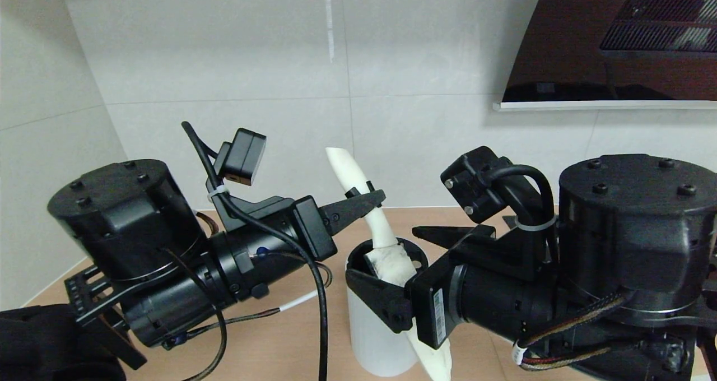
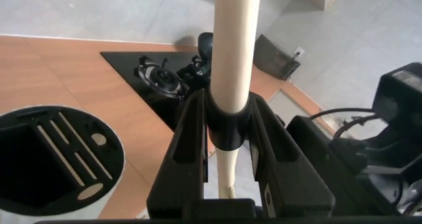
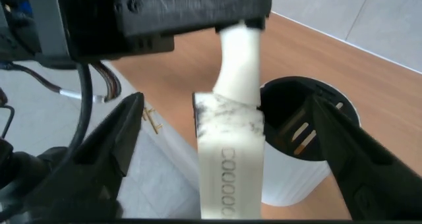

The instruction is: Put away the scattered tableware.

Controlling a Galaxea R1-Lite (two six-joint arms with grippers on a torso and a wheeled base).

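Note:
A cream knife hangs tilted, with my left gripper (image 1: 367, 199) shut on its handle (image 2: 234, 39). Its blade (image 3: 231, 145) hangs in front of a white cylindrical utensil holder (image 1: 372, 336) with a black slotted top (image 2: 59, 158). The blade tip is outside the holder. My right gripper (image 1: 403, 269) is open, its two fingers spread on either side of the blade and the holder (image 3: 290, 184), touching neither.
The holder stands on a wooden counter (image 1: 280, 336) against a white tiled wall. A dark range hood (image 1: 610, 45) hangs at the upper right. A black gas stove (image 2: 161, 79) lies on the counter beyond the holder.

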